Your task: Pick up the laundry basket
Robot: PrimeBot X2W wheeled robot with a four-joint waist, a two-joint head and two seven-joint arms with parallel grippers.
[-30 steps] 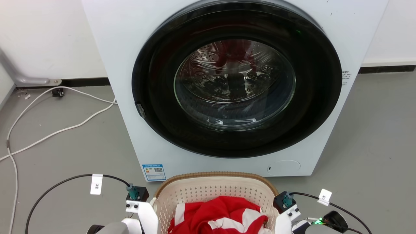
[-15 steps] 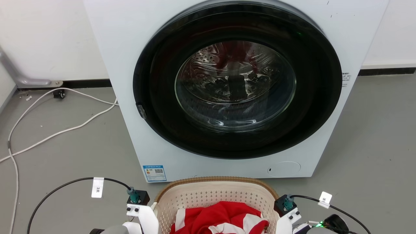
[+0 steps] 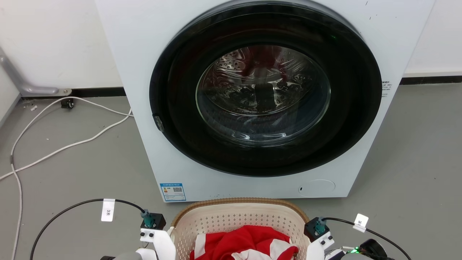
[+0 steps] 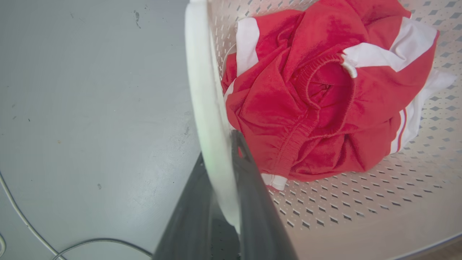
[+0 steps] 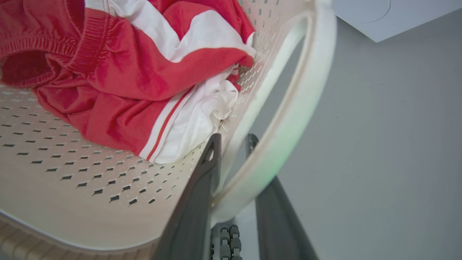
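My left hand (image 4: 220, 148) and right hand (image 5: 234, 139), each with two smooth dark fingers, are clenched on the glossy white loop handles (image 4: 202, 72) of the laundry basket (image 3: 234, 216). It sits just before me: cream perforated plastic with a brown woven-look rim, opening upward, its long axis apparently running left to right between my hands. Crumpled red-and-white clothing (image 3: 245, 242) lies inside. Beyond it, a white washing machine (image 3: 144, 72) stands on the grey floor (image 3: 72, 162).

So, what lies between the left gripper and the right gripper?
The laundry basket with a red and white garment inside, in the head view; the left gripper and right gripper clamp its sides.
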